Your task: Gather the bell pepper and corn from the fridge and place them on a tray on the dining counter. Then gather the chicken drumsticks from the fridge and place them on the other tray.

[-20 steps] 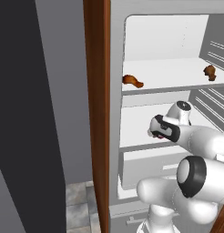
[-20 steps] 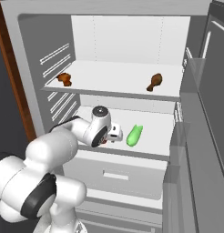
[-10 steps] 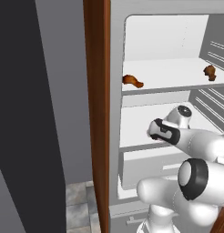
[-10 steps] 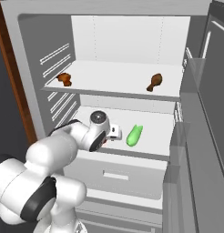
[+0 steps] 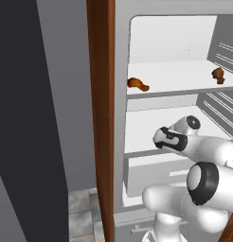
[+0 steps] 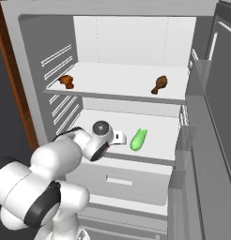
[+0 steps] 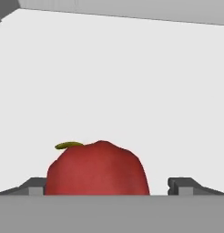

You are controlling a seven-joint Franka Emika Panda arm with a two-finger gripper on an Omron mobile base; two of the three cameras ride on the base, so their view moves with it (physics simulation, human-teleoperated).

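The fridge [image 6: 37, 70] stands open with white shelves. The red bell pepper [image 7: 98, 168] sits on the middle shelf, right in front of my gripper [image 7: 109, 185], between the open fingertips [image 7: 36, 185] with a gap only to the right one. My hand [image 6: 104, 136] reaches in over that shelf from the left and hides the pepper in the right base view. The light green corn [image 6: 138, 139] lies on the same shelf, just right of the hand. Two chicken drumsticks [image 6: 66, 81] [image 6: 159, 84] rest on the upper shelf, one at each end, also seen as drumsticks [image 5: 137, 84] [image 5: 218, 74] from the left.
The open fridge door [image 6: 211, 140] with its bins stands close on the right. A reddish-brown wood panel [image 5: 100, 118] borders the fridge on the left. A white drawer [image 6: 119, 180] sits below the middle shelf, and the upper shelf hangs just over my hand.
My hand has sunk a little toward the middle shelf and now covers the pepper in the right base view. The jaws have stayed open. Corn and drumsticks have not moved.
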